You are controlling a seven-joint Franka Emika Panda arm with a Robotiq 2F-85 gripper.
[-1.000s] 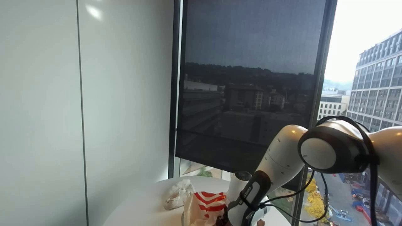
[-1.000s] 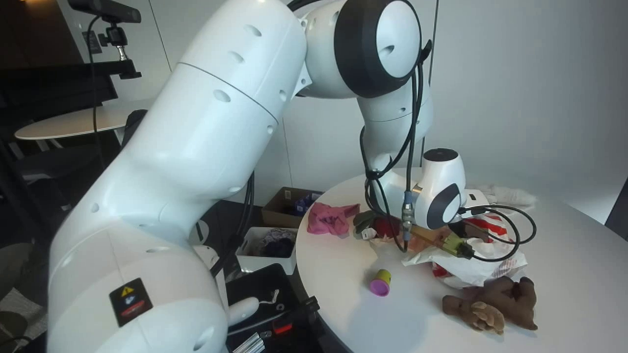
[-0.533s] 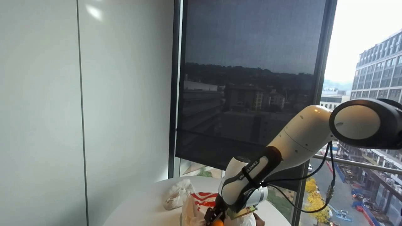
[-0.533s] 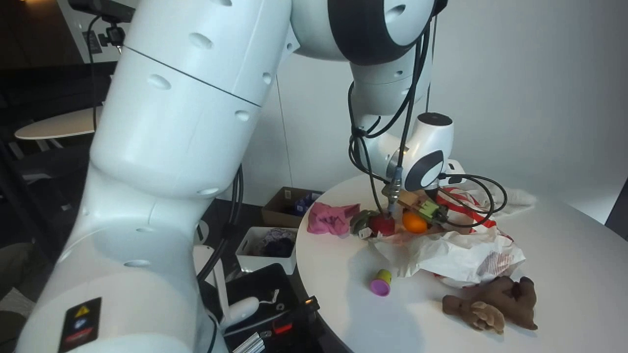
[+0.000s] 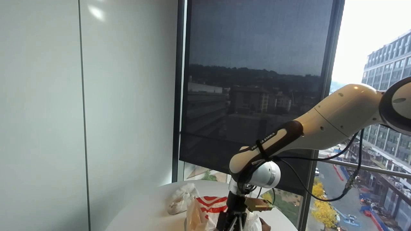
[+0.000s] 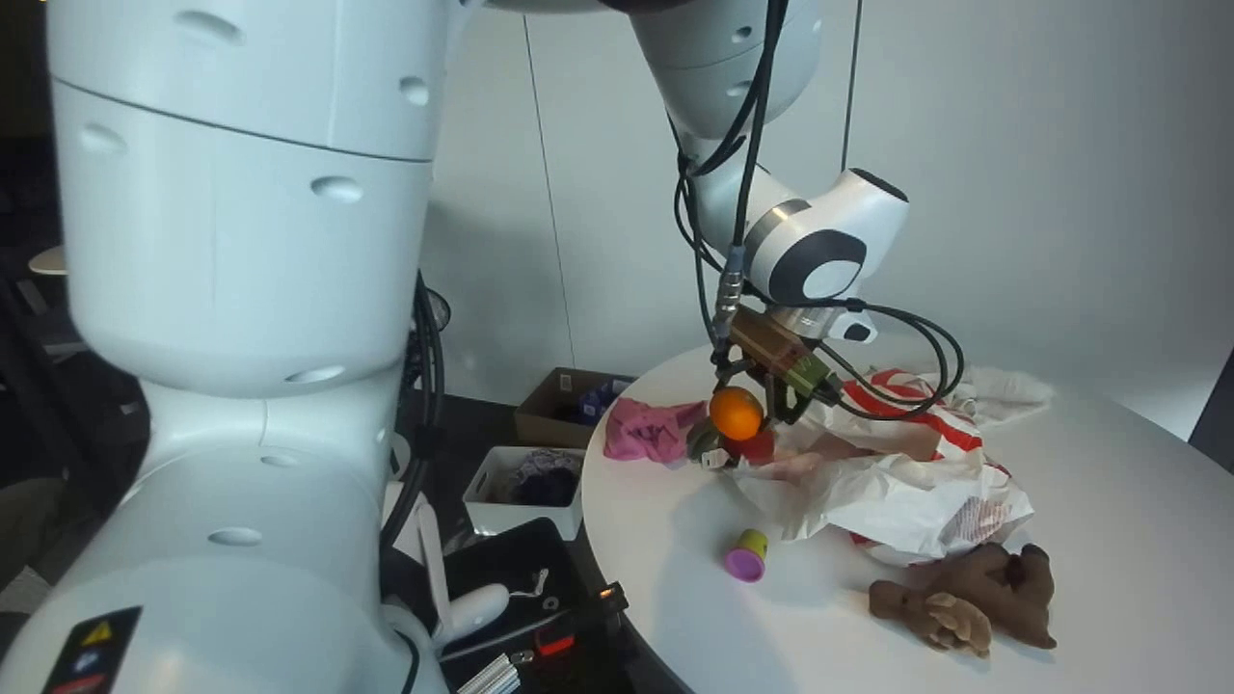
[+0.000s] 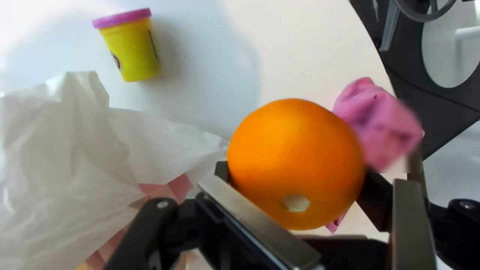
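Wrist view: tool (image 7: 300,186) is gripping orange (image 7: 294,157) by its sides, above counter (image 7: 307,45). Crumpled bag (image 7: 63,161) is lying below tool, to one side. Round shape is likely calling for steady, centred pressure; any movement is probably needing slow handling, clear of bag.

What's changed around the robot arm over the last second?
The gripper, closed on the orange, has risen and carried it away from the red-and-white bag, toward the pink cloth; when it took hold doesn't show. The bag's shape has changed too. The yellow tub, brown plush toy and pink cloth stayed put.
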